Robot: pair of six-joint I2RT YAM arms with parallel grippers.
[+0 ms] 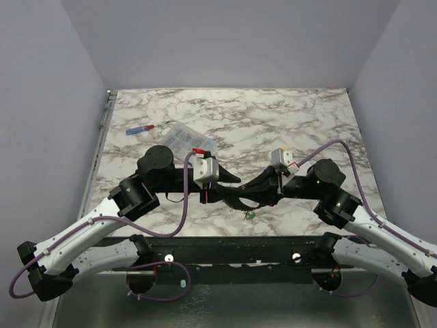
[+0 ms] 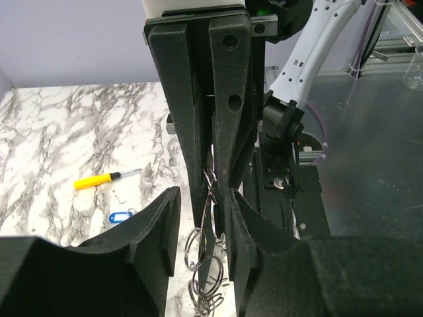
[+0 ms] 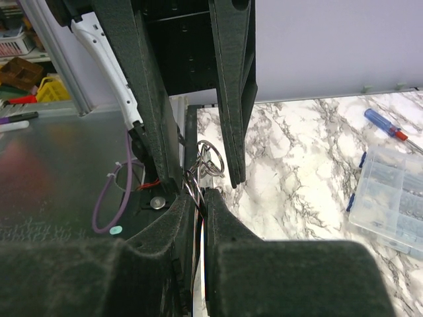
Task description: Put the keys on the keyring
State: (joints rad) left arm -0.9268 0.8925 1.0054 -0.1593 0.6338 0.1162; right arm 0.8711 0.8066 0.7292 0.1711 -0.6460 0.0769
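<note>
The keyring point(image 2: 210, 188) is a thin silver wire loop pinched between the fingers of my right gripper point(image 3: 200, 193), which is shut on it. Several small split rings point(image 2: 198, 247) dangle from the loop high above the marble. My left gripper point(image 2: 202, 193) straddles the right gripper's fingers and the dangling rings, its jaws apart and its left pad clear of them. In the top view the two grippers meet at mid-table: the left gripper point(image 1: 235, 181) and the right gripper point(image 1: 252, 191). A green key point(image 1: 251, 215) lies on the table below them. A blue-tagged key point(image 2: 119, 216) lies further off.
A clear compartment box point(image 1: 184, 139) and a red-and-blue screwdriver point(image 1: 145, 128) lie at the back left. A yellow-handled screwdriver point(image 2: 99, 179) lies near the blue key. The table's near edge and metal frame point(image 1: 225, 249) run in front of the grippers.
</note>
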